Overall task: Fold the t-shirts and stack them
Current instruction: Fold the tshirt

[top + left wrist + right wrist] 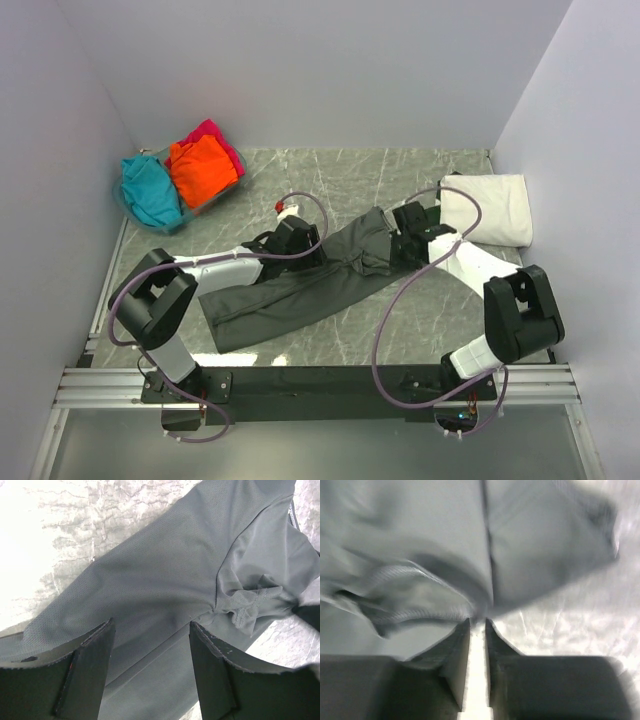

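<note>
A dark grey t-shirt point(300, 285) lies in a long folded strip across the middle of the table, running from near left to far right. My left gripper point(303, 245) hovers over its middle, open, the fingers point(90, 665) astride the grey cloth point(165, 570) with nothing between them. My right gripper point(400, 238) is at the strip's far right end, its jaws nearly together and pinching the edge of the grey cloth point(420, 540) at the fingertips point(478, 621). A folded white t-shirt point(487, 208) lies at the far right.
A clear basket point(132, 212) at the far left holds orange point(200, 170), teal point(150, 190) and magenta point(218, 135) shirts. Walls close in the table on the left, back and right. Cables loop from both arms over the table.
</note>
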Controlling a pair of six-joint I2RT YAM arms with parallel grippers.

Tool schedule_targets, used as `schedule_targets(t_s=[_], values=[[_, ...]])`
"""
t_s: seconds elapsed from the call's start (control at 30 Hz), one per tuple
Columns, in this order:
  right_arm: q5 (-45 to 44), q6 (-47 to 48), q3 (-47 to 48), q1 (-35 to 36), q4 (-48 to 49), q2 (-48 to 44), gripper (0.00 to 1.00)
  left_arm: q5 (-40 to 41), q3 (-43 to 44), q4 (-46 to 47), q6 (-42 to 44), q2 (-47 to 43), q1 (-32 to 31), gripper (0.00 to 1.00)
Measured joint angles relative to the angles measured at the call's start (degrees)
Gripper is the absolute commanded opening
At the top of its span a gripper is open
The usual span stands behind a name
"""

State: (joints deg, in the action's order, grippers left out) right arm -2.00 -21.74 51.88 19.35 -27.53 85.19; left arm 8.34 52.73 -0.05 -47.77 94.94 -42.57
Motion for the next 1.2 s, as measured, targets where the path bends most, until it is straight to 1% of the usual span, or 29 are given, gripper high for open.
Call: schedule_targets(t_s=[0.03, 0.07, 0.17, 0.27, 0.37, 0.47, 0.63, 0.77, 0.87, 0.93, 1.07, 1.2], values=[[-0.44, -0.37, -1.25, 0.31, -0.72, 0.00, 0.33, -0.07, 0.00, 0.20, 0.00, 0.13, 0.00, 0.66], [-0.79, -0.42, -2.05, 0.59, -1.44, -0.02, 0.42, -0.15, 0.00, 0.35, 0.02, 0.28, 0.00, 0.66], [-2.62, -1.42, -3.19, 2.03, -4.50, -0.96, 0.48, -0.44, 0.00, 0.50, 0.04, 0.87, 0.00, 0.66], [-2.93, -1.51, -3.06, 3.02, -4.81, -4.02, 0.51, -0.61, 0.00, 0.68, 0.04, 1.36, 0.00, 0.66], [-2.08, -1.14, -0.68, 3.32, -4.61, -6.32, 0.51, -0.59, 0.00, 0.72, 0.04, 1.38, 0.00, 0.66], [-0.72, -0.59, 4.72, 3.26, -3.17, -4.66, 0.51, -0.52, -0.02, 0.70, 0.02, 1.36, 0.00, 0.66], [3.32, 0.83, 14.36, 2.91, 1.81, 3.58, 0.51, -0.33, -1.05, 0.70, -0.13, 0.59, 0.00, 0.67], [6.62, 1.68, 18.05, 2.75, 5.16, 12.04, 0.51, 0.11, -2.43, 0.68, -0.57, -0.20, 0.00, 0.67], [8.57, 1.88, 17.64, 2.73, 5.90, 16.02, 0.50, 0.52, -3.28, 0.59, -1.01, -0.85, -0.02, 0.67], [9.86, 1.86, 15.50, 2.73, 6.97, 16.72, 0.50, 0.61, -3.45, 0.44, -1.03, -1.14, 0.00, 0.67], [11.82, 1.66, 10.21, 3.19, 7.85, 15.67, 0.49, 0.76, -3.50, 0.22, -1.01, -1.38, -0.02, 0.67], [13.03, 1.40, 4.09, 4.24, 7.91, 11.50, 0.49, 0.79, -3.50, 0.04, -1.01, -1.38, -0.02, 0.67]])
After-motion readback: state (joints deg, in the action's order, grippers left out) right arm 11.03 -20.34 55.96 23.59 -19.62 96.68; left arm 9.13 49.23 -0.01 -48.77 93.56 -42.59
